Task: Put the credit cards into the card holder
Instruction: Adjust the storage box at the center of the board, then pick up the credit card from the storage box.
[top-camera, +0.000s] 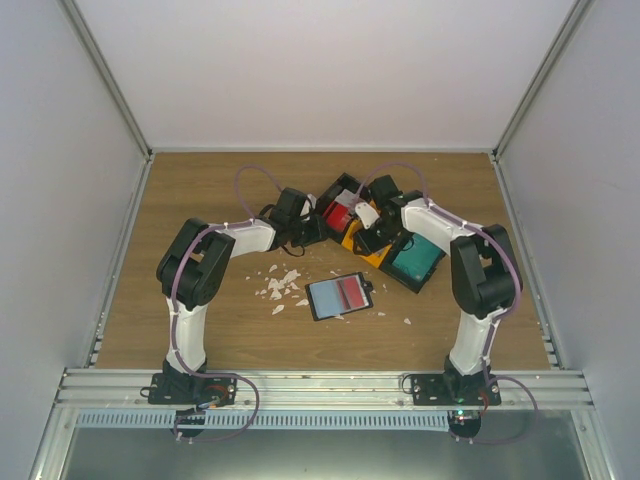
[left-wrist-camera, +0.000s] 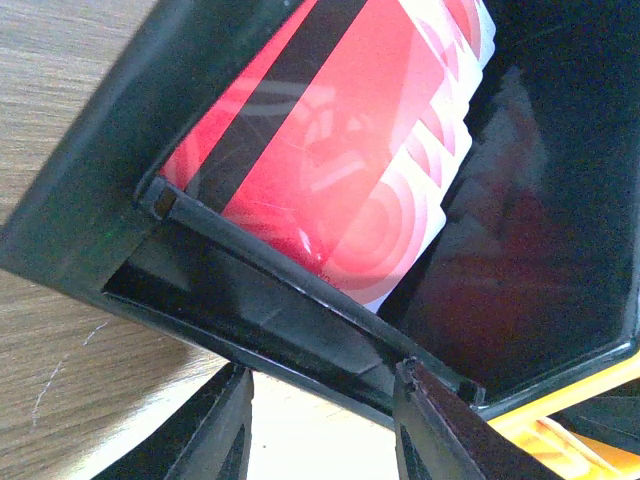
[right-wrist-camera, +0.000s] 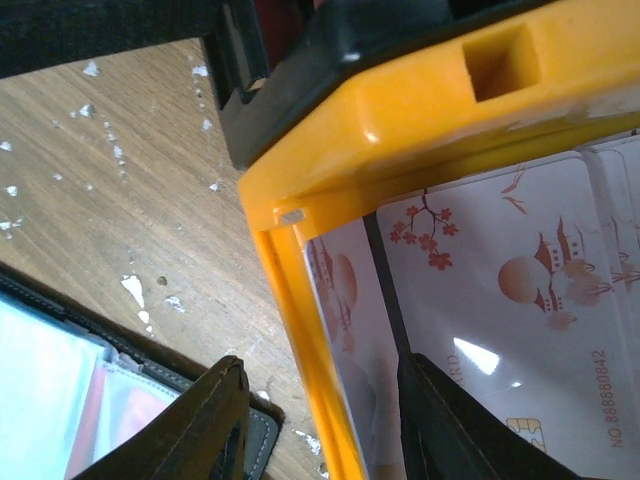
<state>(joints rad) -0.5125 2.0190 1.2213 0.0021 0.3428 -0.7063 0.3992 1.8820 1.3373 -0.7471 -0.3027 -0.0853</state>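
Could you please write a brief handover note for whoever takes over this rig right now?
Left gripper: jaws open, at the rim of the black bin holding the red-and-white cards.
Right gripper: jaws open, straddling the wall of the yellow bin holding the whitish cards.
Teal card: in a second black bin.
Card holder: open on the table, a reddish card apparently already inside.
Left to do: the binned cards; none is gripped yet.
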